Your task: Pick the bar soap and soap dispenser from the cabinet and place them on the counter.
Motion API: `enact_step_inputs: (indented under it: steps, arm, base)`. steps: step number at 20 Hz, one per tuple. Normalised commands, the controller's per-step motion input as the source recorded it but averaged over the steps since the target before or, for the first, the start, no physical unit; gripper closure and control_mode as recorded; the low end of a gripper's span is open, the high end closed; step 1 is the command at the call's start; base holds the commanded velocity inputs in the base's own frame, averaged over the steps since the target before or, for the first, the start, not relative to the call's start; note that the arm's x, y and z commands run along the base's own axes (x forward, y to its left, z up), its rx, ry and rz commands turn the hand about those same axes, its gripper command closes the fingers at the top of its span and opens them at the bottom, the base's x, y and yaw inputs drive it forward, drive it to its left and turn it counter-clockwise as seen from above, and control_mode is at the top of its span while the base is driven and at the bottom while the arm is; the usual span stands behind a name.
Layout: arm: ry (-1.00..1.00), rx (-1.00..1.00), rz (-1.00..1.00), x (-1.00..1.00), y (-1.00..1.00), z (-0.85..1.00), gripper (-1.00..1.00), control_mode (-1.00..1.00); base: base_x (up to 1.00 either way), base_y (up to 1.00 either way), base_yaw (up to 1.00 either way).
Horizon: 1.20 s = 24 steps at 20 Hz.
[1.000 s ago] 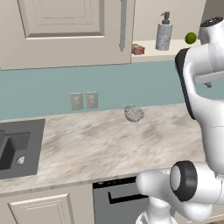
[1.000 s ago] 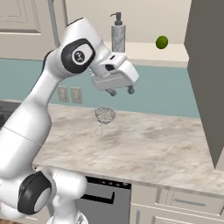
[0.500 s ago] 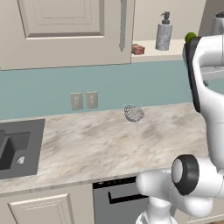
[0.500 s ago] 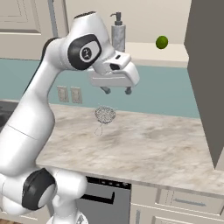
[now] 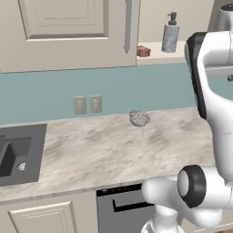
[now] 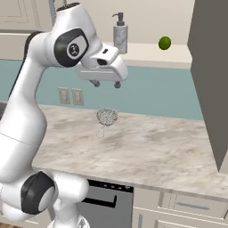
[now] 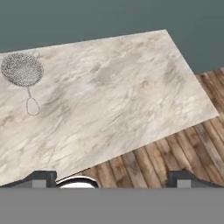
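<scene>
Setting: rendered domestic kitchen.

Marbled beige-and-tan counter (image 5: 104,150) serves as the landmark. A dark sink (image 5: 18,154) is set into its left end. Above it, a teal backsplash carries two wall outlets (image 5: 87,104), and over that hangs a beige panelled cabinet (image 5: 68,32) with a vertical bar handle. The open shelf to the right of that door holds a soap dispenser (image 5: 171,34), a bar soap (image 5: 144,51) and a lime (image 6: 164,42). A wire-mesh strainer (image 6: 107,117) lies on the counter. Below the counter edge sit a dishwasher front (image 5: 123,209) and drawer fronts (image 6: 187,205); wooden plank flooring (image 7: 175,148) lies beyond the counter's edge.
</scene>
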Motion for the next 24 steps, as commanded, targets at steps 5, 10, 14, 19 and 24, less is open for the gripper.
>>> enact_step_inputs:
  steps: [5,10,14,19,24]
  arm:
    - [-0.16,0.00,0.03,0.01,0.43,0.15,-1.00,-1.00]
    - [-0.24,0.00,0.06,-0.01,0.37,0.11,-1.00,-1.00]
    - [-0.25,0.00,0.07,0.00,0.30,0.11,-1.00,-1.00]
    - [-0.23,0.00,0.07,-0.03,0.29,0.16,-1.00,-1.00]
    - [-0.14,-0.02,0.10,-0.02,0.35,0.21,-1.00,-1.00]
  base:
    - [0.00,0.00,0.00]
    - [0.00,0.00,0.00]
    - [0.00,0.00,0.00]
    - [0.00,0.00,0.00]
    - [0.00,0.00,0.00]
